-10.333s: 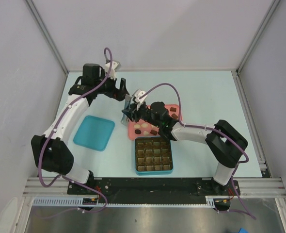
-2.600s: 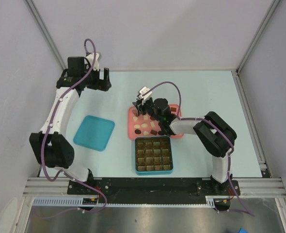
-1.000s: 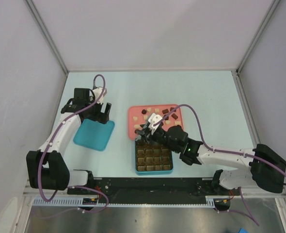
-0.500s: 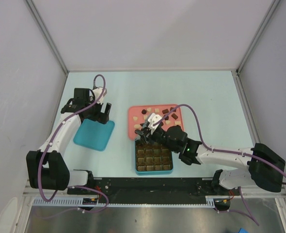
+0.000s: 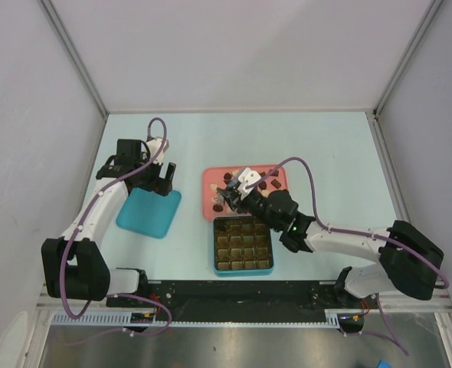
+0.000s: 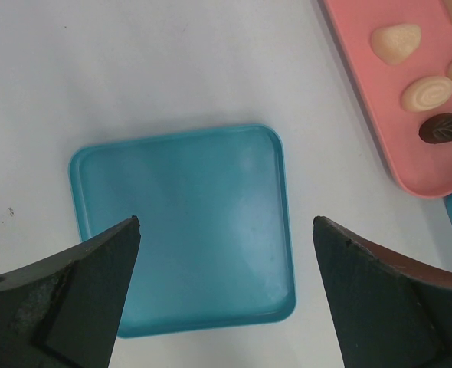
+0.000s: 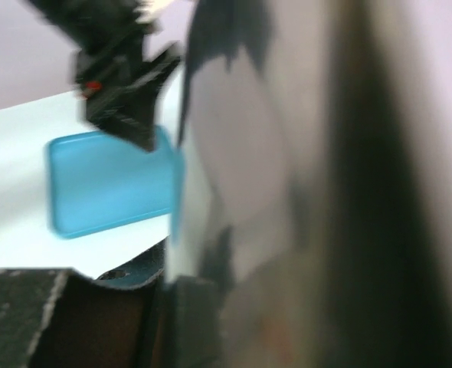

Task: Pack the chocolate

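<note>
chocolates (image 6: 427, 92) lie loose on the pink tray (image 6: 421, 165), far-centre of the surface (image 5: 325, 153). they're a mix of cream & dark pcs, well spread out, none stacked. the gridded teal box (image 5: 244, 271) sits just near of the tray. can't tell from up top whether any cell has a pc in it.

my guess on handling: each pc is tiny & light, stiff but brittle, w/ a smooth skin that could slip or scuff. best taken across the narrow sides w/ a gentle pinch, coming straight down so neighbours don't get nudged. too much squeeze prob cracks or marks it.

right hand (image 5: 227, 199) hangs over the tray's near-left corner, right by the box's far edge. its own cam is all smear, and from above it's too small to read. so can't tell if a pc is between the fingers, which are part open.

left hand (image 6: 226, 221) is spread wide w/ nothing in it, hovering over the teal lid (image 6: 184, 230). the lid lies flat, left of the tray.
</note>
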Available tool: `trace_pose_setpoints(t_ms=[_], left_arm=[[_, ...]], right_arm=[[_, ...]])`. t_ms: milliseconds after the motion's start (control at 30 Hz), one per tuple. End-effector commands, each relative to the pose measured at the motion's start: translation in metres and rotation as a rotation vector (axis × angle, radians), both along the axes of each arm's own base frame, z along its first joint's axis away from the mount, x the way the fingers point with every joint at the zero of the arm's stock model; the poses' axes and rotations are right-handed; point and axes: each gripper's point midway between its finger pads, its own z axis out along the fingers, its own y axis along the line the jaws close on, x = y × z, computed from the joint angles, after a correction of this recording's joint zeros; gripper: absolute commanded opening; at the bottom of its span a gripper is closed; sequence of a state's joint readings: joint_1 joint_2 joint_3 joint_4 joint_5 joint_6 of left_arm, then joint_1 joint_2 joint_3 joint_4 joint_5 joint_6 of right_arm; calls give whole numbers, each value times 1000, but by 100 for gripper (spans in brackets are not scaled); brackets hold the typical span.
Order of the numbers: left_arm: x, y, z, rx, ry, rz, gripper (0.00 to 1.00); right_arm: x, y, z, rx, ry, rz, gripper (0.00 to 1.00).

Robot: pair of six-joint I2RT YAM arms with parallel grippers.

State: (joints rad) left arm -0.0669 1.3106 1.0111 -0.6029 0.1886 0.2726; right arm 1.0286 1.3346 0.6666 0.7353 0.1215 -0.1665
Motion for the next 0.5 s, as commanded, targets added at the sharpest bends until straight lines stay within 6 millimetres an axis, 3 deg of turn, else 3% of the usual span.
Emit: trace_pose_setpoints(t_ms=[0, 133, 267, 467], left_arm=[[3, 4, 19, 12, -56, -1, 100], [5, 4, 21, 14, -60, -2, 100], [6, 4, 23, 15, -63, -1, 100], [7, 6, 23, 27, -66, 2, 100]], right_arm=[[42, -3, 51, 117, -125, -59, 36], [89, -3, 50, 133, -147, -106, 35], [123, 0, 40, 130, -153, -140, 36], [157, 2, 19, 119, -128, -175, 39]])
